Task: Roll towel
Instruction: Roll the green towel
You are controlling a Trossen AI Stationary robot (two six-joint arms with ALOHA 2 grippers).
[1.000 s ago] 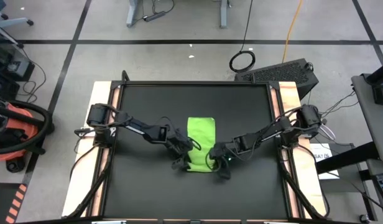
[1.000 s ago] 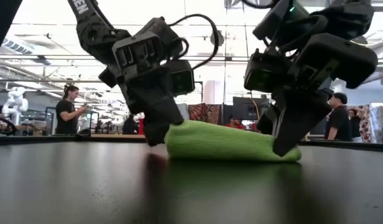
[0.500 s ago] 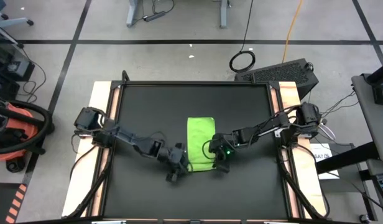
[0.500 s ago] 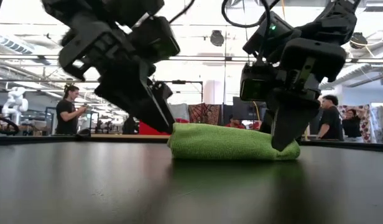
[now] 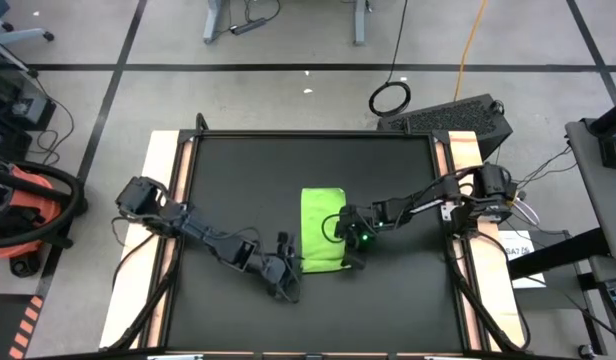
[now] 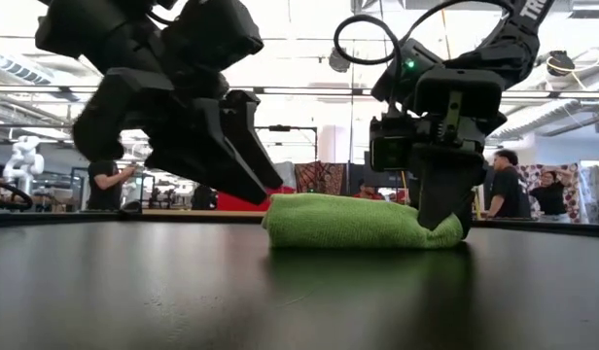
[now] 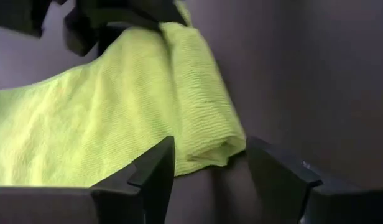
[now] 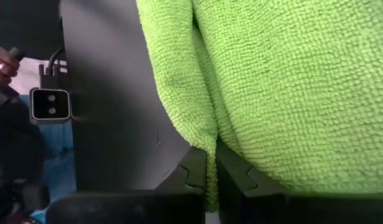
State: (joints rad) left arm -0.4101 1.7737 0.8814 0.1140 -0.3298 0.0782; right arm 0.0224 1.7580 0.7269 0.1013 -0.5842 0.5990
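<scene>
The lime-green towel lies on the black mat with its long sides running near to far. Its near end is a thick fold or roll. My left gripper is open, low and slanted at the towel's near left corner. Its fingers stand on either side of that corner. My right gripper points down at the near right corner and is shut on the towel. My right gripper pinches a thin edge of the towel at its near right corner between its two fingers, coming from above and pointing down. The rest of the towel lies on the mat. I cannot tell whether my left gripper touches the towel.
The mat covers most of the table, with bare wood strips at the left and right sides. Bare mat surrounds the towel. People stand in the room beyond the far edge.
My left gripper has drawn back from the towel's near left corner toward the table's near edge. It has tipped from pointing down to a low slant. My right gripper has stayed at the near right corner, shifting slightly toward the far edge. The towel has kept its place.
</scene>
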